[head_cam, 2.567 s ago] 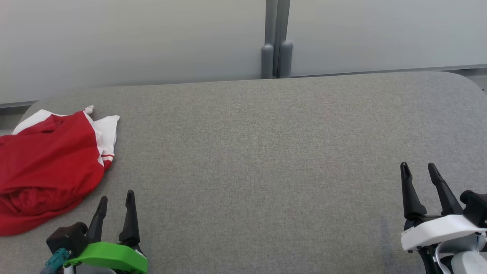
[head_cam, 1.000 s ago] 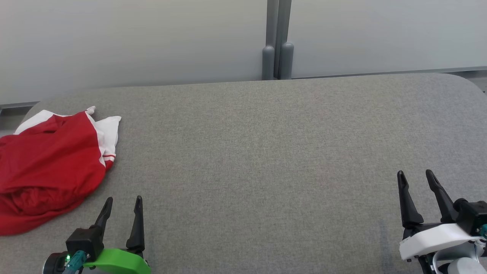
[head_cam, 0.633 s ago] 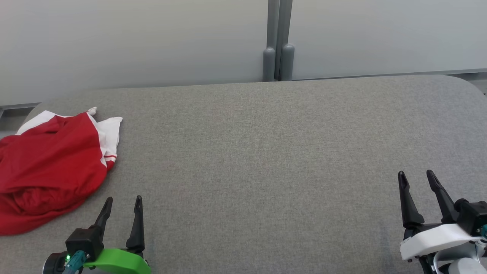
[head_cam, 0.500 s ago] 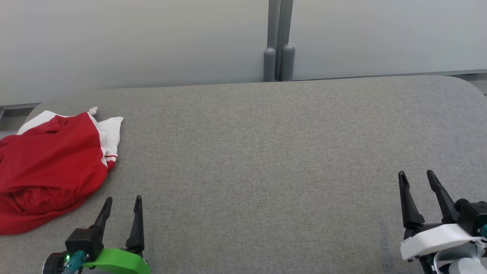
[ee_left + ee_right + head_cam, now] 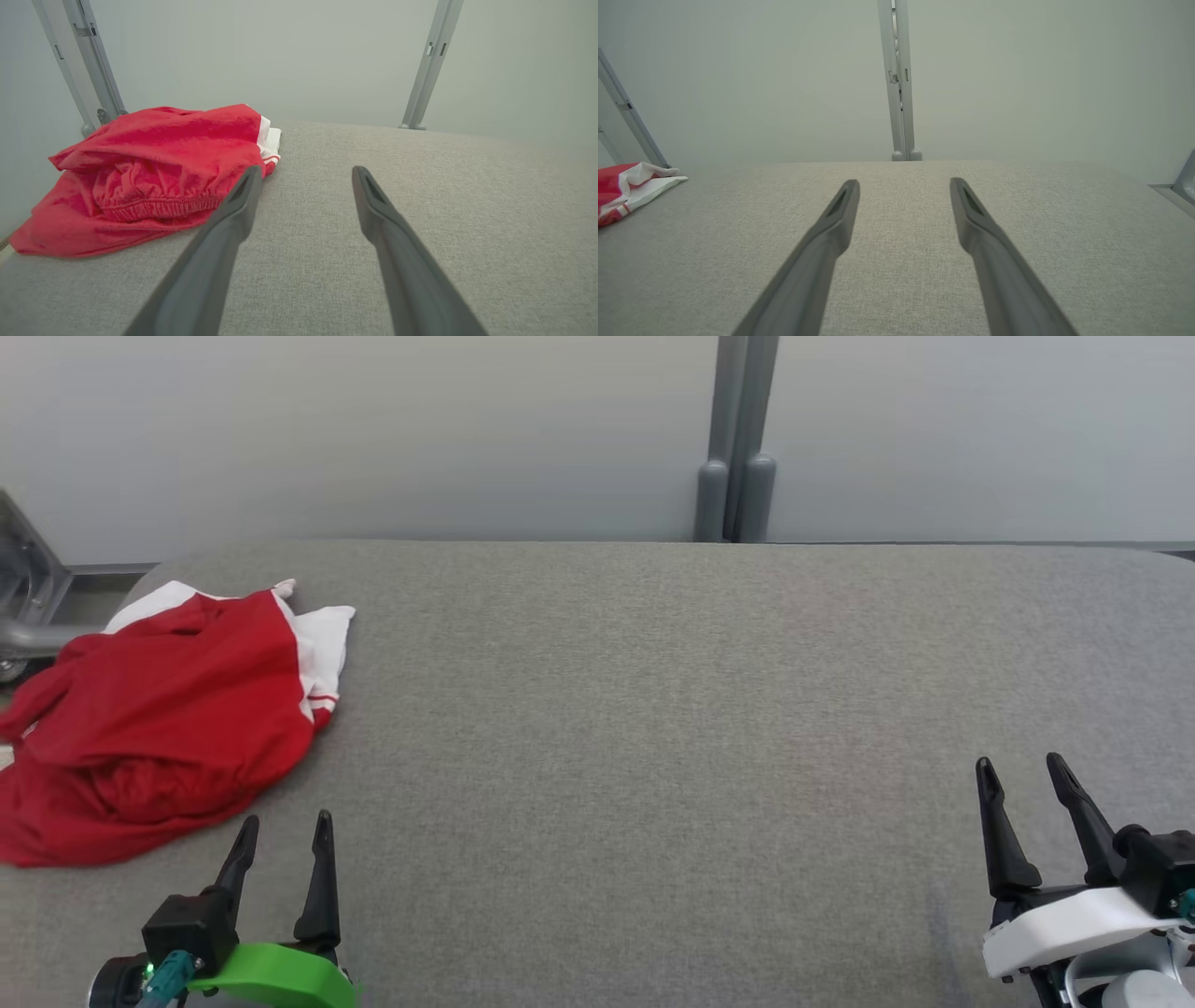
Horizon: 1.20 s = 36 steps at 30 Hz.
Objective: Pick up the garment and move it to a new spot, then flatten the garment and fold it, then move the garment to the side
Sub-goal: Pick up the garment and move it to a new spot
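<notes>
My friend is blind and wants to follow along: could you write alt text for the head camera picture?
A crumpled red and white garment lies at the left end of a grey fabric-covered table. Just below it, at lower left, the robot's left tool stands open and empty; the right tool, also open, sits at lower right.

Grey fabric table [image 5: 653, 709], crumpled red garment [image 5: 159, 728]

We've got bright, soft, even light: hardly a shadow, no glare on the grey woven fabric table [image 5: 653, 709]. In the left wrist view, long dark fingers [image 5: 219, 242] blur up close; grey metal posts [image 5: 430, 60] lean outward.
</notes>
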Available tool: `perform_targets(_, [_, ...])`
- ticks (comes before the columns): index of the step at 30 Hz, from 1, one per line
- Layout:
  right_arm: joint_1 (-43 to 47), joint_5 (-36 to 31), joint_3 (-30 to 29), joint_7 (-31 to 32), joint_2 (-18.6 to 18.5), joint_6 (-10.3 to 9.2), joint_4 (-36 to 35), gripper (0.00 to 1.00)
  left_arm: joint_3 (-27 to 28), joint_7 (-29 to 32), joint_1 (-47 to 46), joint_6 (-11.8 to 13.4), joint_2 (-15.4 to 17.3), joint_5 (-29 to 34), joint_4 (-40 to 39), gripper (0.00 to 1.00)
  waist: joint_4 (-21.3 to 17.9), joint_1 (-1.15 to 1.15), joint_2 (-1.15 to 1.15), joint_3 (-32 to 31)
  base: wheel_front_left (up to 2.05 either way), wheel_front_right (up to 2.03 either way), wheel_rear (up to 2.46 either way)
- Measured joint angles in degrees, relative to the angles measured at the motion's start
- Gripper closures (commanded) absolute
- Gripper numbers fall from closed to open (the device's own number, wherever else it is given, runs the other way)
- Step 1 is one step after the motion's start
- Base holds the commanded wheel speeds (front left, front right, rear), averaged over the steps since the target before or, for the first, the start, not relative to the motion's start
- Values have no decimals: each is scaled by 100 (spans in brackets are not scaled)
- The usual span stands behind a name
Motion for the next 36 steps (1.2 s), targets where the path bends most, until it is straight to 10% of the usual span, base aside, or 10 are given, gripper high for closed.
perform_targets(23, [-272,-34,721,-1,141,1,-66,0,557,-3,276,11,-22,36,-115,0,2034,0,0,-115,0,0,0])
perform_targets(36, [-249,-34,825,-1,144,1,-97,0,624,-2,283,10,-60,43,-180,0,2263,0,0,-157,0,0,0])
